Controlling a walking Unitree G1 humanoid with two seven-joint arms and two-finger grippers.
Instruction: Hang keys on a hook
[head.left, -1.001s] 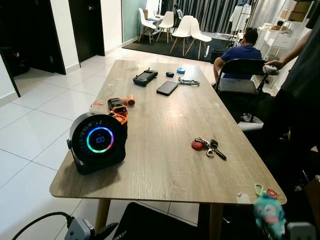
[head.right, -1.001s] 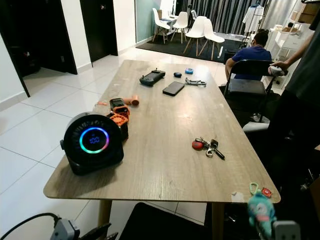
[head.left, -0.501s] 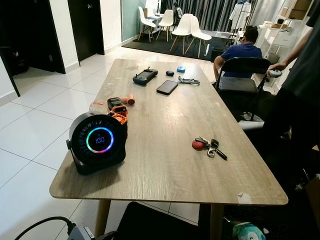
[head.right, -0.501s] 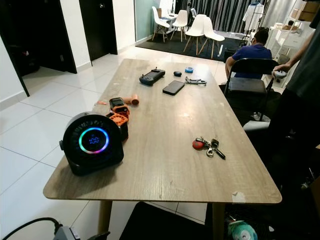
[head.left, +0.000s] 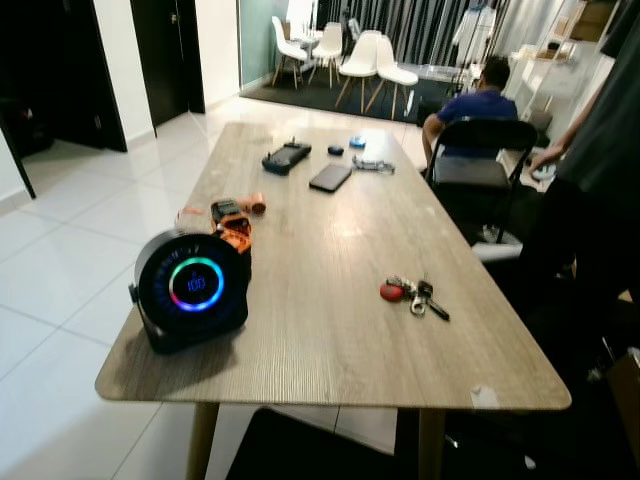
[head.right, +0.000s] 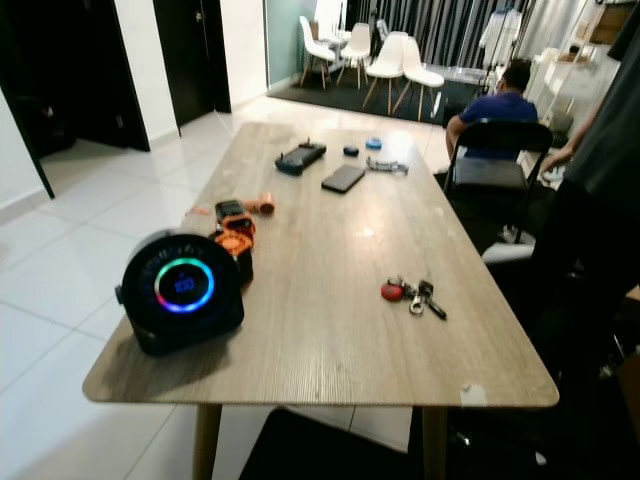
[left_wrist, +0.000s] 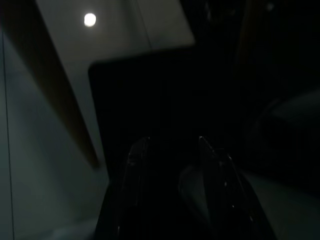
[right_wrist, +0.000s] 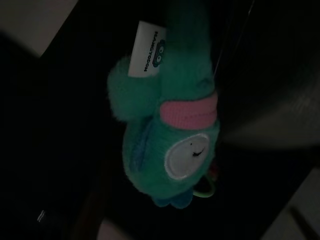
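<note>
A long wooden bench (head.left: 330, 330) runs away from the camera. The keys (head.left: 412, 294), a small bunch with a round red fob, lie flat on it at about 3 o'clock from the bench's middle, near the right-hand edge and well apart from everything else. At 9 o'clock from them, near the front left corner, stands a round black speaker (head.left: 191, 292) with a glowing ring of colour; digits show inside the ring but are too blurred to read. Touching its back is an orange and black tool (head.left: 232, 226). Toward 12 o'clock, at the far end, lie a black controller (head.left: 286, 156), a dark phone (head.left: 329, 178) and a small blue object (head.left: 357, 142).

A black chair (head.left: 470, 165) stands at the bench's far right side; beyond it a person in a blue shirt (head.left: 476, 104) sits facing away. Another person (head.left: 590, 170) in dark clothes stands at the right edge.

In the dim right wrist view a green plush toy (right_wrist: 170, 130) with a pink band and a pale round face hangs close before the camera, a light green ring (right_wrist: 206, 188) at its lower end. Its white tag (right_wrist: 148, 50) carries a small cartoon face and a word in capitals, too small to read for certain. Whether the right gripper's fingers are open or closed cannot be told.

The left wrist view is very dark: the left gripper (left_wrist: 172, 150) hangs in shade, its two fingers (left_wrist: 135, 165) standing apart with nothing between them.
</note>
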